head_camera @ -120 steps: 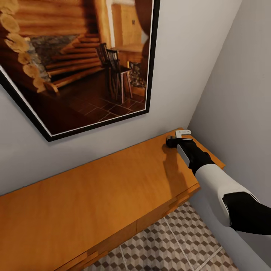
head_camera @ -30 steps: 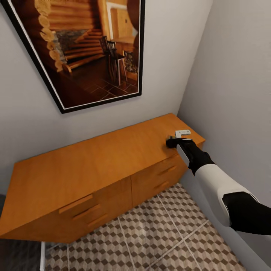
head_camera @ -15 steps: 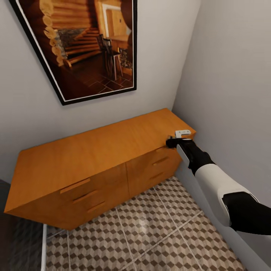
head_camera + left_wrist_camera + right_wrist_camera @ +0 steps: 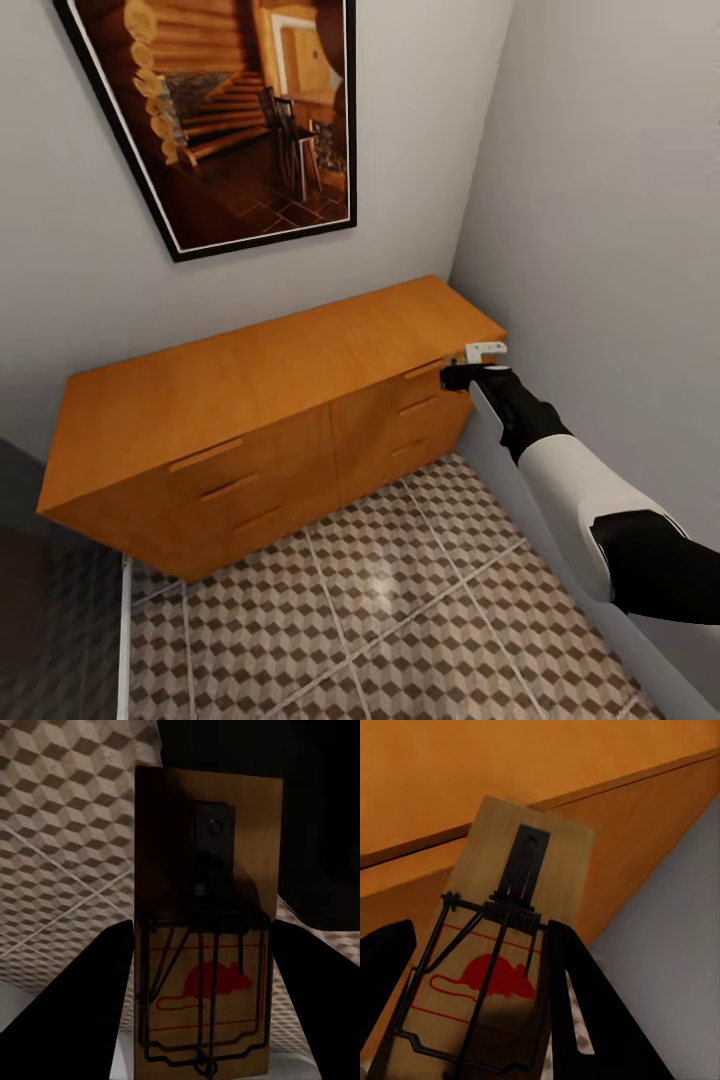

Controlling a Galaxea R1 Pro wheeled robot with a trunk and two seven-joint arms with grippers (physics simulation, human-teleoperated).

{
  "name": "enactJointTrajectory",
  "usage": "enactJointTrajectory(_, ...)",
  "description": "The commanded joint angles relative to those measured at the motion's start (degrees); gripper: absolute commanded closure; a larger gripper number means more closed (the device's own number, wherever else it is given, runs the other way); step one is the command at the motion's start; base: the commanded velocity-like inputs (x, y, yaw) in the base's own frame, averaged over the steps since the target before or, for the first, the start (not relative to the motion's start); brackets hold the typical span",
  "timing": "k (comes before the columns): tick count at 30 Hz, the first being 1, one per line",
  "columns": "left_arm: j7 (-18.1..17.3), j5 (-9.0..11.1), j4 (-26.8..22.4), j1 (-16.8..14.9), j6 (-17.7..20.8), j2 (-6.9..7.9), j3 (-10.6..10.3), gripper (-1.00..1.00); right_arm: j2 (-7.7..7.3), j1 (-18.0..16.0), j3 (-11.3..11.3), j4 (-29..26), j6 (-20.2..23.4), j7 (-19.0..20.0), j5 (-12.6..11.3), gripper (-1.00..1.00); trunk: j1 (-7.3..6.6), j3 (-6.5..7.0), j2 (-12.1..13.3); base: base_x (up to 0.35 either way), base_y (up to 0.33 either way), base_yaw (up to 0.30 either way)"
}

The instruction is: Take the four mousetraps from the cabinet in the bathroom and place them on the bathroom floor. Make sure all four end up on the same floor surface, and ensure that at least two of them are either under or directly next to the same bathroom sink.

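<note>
Right gripper: the right gripper [image 4: 478, 366] is out in front of the robot on the right, near the right end of the cabinet [image 4: 250, 385]. In the right wrist view, its two dark fingers [image 4: 585, 1020] sit on both sides of a mousetrap [image 4: 499, 967] and are clamped on it.
Right mousetrap: a flat wooden plate with a red mouse picture and thin black wire parts. Behind it are the orange-brown cabinet front and a bit of grey wall [image 4: 675, 937].
Left gripper: in the left wrist view, the left gripper [image 4: 202, 1020] has dark fingers [image 4: 82, 1012] on both sides of another mousetrap [image 4: 206, 922]. They are clamped on it too.
Left mousetrap: it also has a red mouse picture and black wire. It is held up over the bathroom floor [image 4: 67, 847].
Cabinet: low, wide and orange-brown, standing in the corner against the grey wall. Its flat top is bare, and its drawer fronts have slim bar handles [image 4: 205, 455].
Bathroom floor: tiles with a brown, beige and white cube pattern [image 4: 400, 600], in front of the cabinet.
Picture: a big black-framed picture [image 4: 240, 120] of a log cabin room hangs on the wall above the cabinet.
</note>
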Motion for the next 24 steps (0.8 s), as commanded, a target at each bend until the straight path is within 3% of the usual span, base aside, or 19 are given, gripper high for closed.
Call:
enactJointTrajectory(1, 0.2, 0.5, 0.1, -0.1, 0.1, -0.04, -0.5, 1.0, -0.05, 0.0, 0.3, -0.1, 0.3, -0.1, -0.6, 1.0, 0.0, -0.09, -0.1, -0.222, -0.002, 0.0)
enactJointTrajectory(19, 0.1, 0.5, 0.0, -0.1, 0.0, 0.04, -0.4, 1.0, -0.13, 0.0, 0.3, 0.5, 0.3, 1.3, -0.3, 1.0, 0.0, -0.09, -0.1, -0.211, 0.0, 0.0)
enactJointTrajectory(24, 0.1, 0.5, -0.1, -0.1, -0.2, 0.27, -0.3, 1.0, -0.24, 0.0, 0.3, 3.5, 0.2, 1.6, 0.0, 1.0, 0.0, -0.09, -0.1, -0.193, 0.0, 0.0)
